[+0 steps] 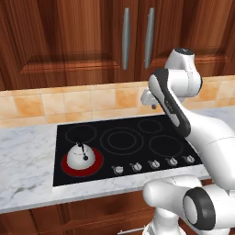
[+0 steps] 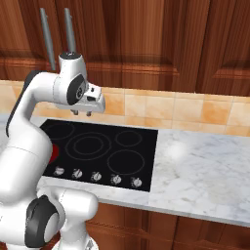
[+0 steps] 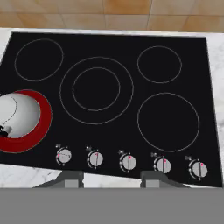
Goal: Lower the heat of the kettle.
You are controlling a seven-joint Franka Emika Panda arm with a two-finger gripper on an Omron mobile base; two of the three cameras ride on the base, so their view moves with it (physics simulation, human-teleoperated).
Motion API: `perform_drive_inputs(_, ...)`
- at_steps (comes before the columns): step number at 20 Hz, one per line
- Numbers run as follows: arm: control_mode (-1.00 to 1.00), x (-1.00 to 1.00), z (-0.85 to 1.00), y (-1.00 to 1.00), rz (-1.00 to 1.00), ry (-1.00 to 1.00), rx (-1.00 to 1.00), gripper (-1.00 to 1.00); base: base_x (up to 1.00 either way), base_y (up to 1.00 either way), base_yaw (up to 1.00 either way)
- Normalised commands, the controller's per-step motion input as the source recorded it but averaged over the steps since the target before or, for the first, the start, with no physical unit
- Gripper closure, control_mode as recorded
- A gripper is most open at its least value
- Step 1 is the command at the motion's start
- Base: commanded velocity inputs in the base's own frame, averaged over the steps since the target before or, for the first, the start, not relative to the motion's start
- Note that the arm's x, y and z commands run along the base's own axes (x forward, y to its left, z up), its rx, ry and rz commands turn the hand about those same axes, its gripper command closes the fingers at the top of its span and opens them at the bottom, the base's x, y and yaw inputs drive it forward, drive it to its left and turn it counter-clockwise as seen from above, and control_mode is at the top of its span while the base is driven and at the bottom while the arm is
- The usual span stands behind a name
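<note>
The kettle point(image 1: 81, 156), a small white-silver dome with a thin black handle, stands on the front-left burner point(image 1: 94, 167), which glows red. In the hand view the kettle point(image 3: 15, 116) is cut off at the left edge, with the red ring point(image 3: 43, 118) around it. A row of several small silver stove knobs point(image 3: 128, 162) runs along the front of the black cooktop point(image 1: 137, 124); the leftmost knob point(image 3: 64, 155) sits nearest the kettle. My gripper point(image 2: 82, 114) hangs high above the cooktop, looking down. It is open, its fingertips point(image 3: 72, 177) well apart with nothing between them.
White marble counter point(image 2: 205, 166) stretches to the right of the cooktop and to its left point(image 1: 25, 156). A tan tiled backsplash point(image 1: 69, 103) and dark wooden cabinets with grey handles point(image 1: 125, 32) rise behind. Four other burner rings are dark.
</note>
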Motion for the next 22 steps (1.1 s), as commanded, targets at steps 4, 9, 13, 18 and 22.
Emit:
perform_drive_inputs(4, -1.0, -0.15, 0.0, 0.07, 0.0, -0.05, 0.0, -1.0, 0.0, 0.0, 0.0)
perform_drive_inputs(9, -1.0, -0.38, -0.23, 0.29, 0.11, -0.19, -0.04, -1.0, 0.0, 0.0, 0.0)
perform_drive_inputs(13, -1.0, -0.17, -0.34, 0.48, 0.13, -0.06, -0.09, -1.0, 0.0, 0.0, 0.0)
perform_drive_inputs(18, -1.0, -0.06, -0.55, 0.43, 0.18, 0.0, -0.09, -1.0, 0.0, 0.0, 0.0)
perform_drive_inputs(22, -1.0, -0.16, -0.66, 0.23, 0.33, 0.0, -0.11, -1.0, 0.0, 0.0, 0.0)
